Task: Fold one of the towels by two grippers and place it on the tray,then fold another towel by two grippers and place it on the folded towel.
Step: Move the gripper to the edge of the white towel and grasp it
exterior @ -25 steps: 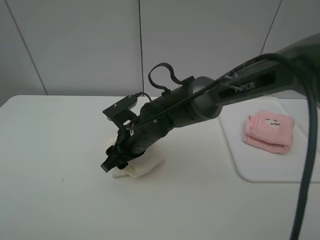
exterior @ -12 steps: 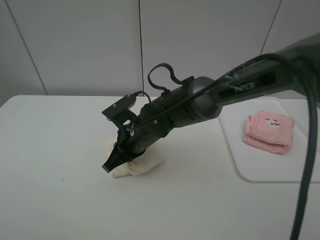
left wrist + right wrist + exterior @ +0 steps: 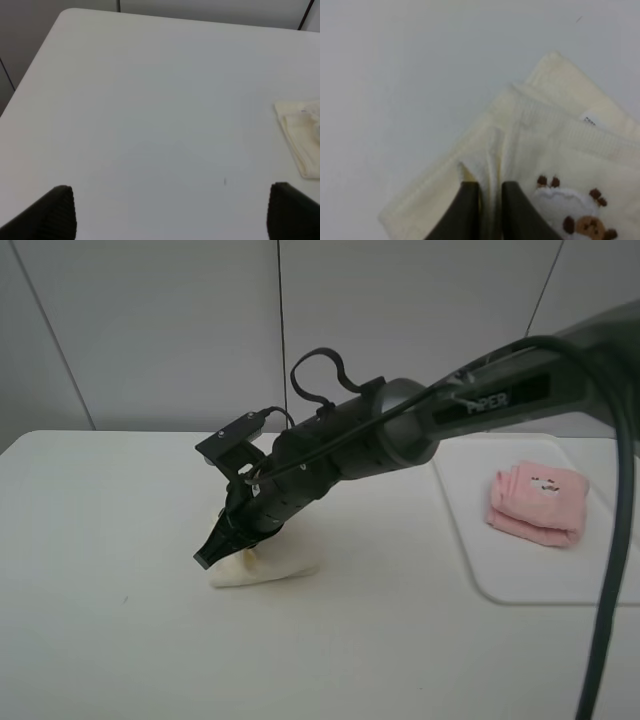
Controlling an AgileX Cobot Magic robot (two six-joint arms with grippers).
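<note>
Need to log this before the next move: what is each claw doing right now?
Left claw: open, holding nothing, away from the cream towel.
Right claw: shut on a pinched fold of the cream towel.

You see a cream-white towel (image 3: 535, 150) with a ribbed weave, a small white label at one edge, and an embroidered white figure with brown spots, and the two fingers (image 3: 465, 210) pinching a fold of it are dark brown-black. On the white table (image 3: 100, 540) the right arm (image 3: 400, 435) is dark grey with pale letters and black cables, its gripper (image 3: 213, 550) is black, and the pink towel (image 3: 535, 502) with small dark marks lies on the white tray (image 3: 500, 580). The wall behind is pale grey with thin dark seams, and the left gripper's fingertips (image 3: 55, 210) are black.
</note>
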